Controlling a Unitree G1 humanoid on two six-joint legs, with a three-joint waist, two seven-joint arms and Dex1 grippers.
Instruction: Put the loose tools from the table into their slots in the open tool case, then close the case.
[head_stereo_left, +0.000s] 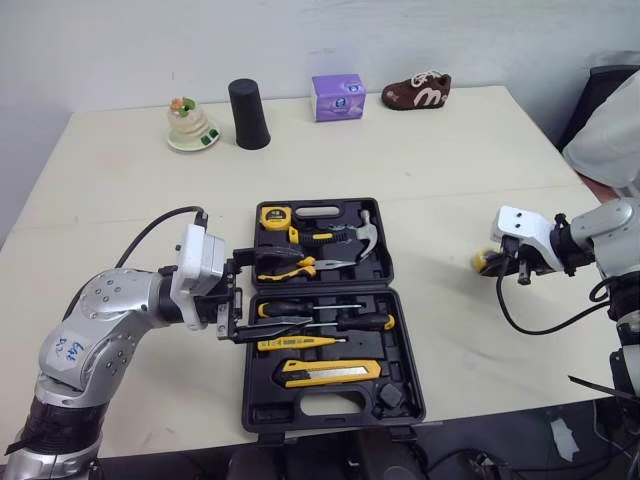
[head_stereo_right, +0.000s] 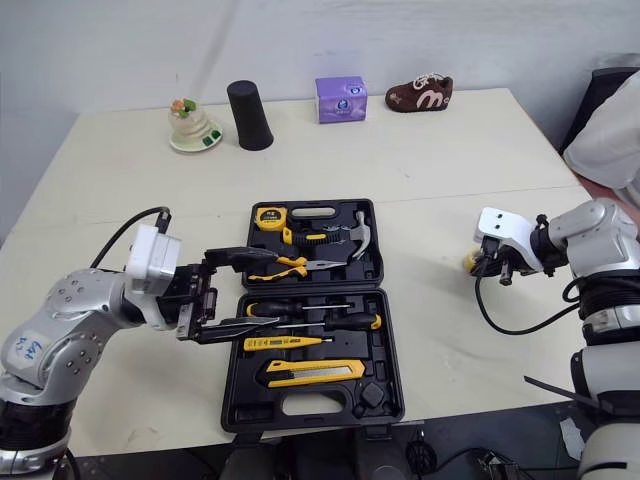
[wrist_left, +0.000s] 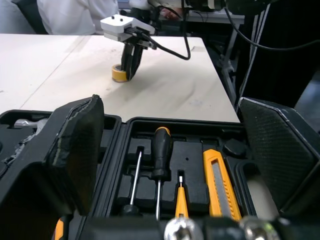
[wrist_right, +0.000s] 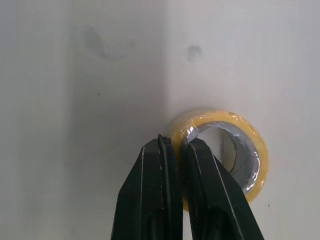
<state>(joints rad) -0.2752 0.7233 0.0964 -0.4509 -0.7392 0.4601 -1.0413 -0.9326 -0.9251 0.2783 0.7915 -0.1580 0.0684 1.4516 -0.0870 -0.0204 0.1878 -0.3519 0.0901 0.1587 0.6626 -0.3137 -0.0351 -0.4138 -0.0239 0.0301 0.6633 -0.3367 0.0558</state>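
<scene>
The black tool case (head_stereo_left: 246, 405) lies open mid-table, holding a hammer (head_stereo_left: 364, 234), tape measure (head_stereo_left: 273, 215), pliers (head_stereo_left: 291, 266), screwdrivers (head_stereo_left: 335, 321) and a yellow utility knife (head_stereo_left: 330, 372). My left gripper (head_stereo_left: 268, 292) is open, its wide fingers (wrist_left: 75, 150) spread over the case's left side near the hinge with nothing between them. A yellow tape roll (wrist_right: 250, 150) rests on the table right of the case. My right gripper (wrist_right: 177, 142) is shut on its wall, one finger inside the ring and one outside. The left wrist view shows that roll (wrist_left: 119, 73) too.
Along the far edge stand a figurine dish (head_stereo_left: 190, 126), a black cup (head_stereo_left: 249, 113), a purple box (head_stereo_left: 338, 97) and a brown shoe (head_stereo_left: 416, 91). A person in white (head_stereo_left: 608, 135) is at the right edge. Bare tabletop lies between case and roll.
</scene>
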